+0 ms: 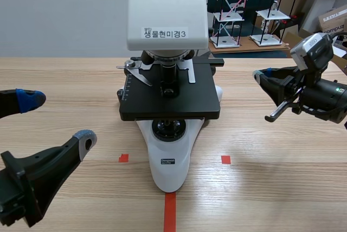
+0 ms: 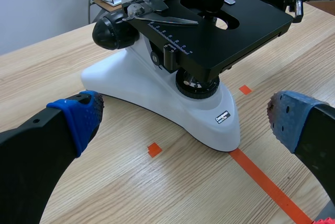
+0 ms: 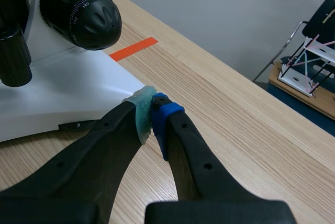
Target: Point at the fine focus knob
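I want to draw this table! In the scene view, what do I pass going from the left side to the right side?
Open black left gripper with blue and grey pads → white and black microscope → shut black right gripper.

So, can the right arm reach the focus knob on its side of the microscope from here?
Probably yes. The right gripper, shut, sits by the microscope's white base, and the black focus knob is just ahead of it with nothing visible between them.
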Robot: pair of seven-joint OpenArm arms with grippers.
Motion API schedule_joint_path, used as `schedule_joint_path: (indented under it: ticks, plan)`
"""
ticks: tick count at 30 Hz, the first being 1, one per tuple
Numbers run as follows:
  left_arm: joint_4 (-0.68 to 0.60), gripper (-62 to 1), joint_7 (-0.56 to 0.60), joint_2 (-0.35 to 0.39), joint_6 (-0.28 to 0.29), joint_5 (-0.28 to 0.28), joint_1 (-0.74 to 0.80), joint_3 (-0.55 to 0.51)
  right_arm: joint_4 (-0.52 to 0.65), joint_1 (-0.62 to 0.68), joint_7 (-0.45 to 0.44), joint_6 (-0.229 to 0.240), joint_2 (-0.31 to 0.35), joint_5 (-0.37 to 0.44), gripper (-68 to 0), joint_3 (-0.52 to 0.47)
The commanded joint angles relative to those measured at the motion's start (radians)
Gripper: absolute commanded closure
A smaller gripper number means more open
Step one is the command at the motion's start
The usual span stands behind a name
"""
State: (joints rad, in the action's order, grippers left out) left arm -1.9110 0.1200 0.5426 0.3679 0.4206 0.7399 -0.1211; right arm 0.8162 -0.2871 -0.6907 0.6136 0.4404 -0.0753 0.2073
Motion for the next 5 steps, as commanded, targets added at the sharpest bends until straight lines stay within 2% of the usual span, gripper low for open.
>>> schedule_joint_path:
  ticks: [1, 5]
  plan:
    - [-0.016, -62.3, 0.010, -0.008, 0.001, 0.009, 0.008, -0.004, 0.019, -0.012, -0.015, -0.004, 0.014, 0.015, 0.0, -0.004]
    - [-0.016, -62.3, 0.010, -0.008, 0.001, 0.009, 0.008, -0.004, 0.019, -0.012, -0.015, -0.004, 0.014, 0.015, 0.0, -0.004]
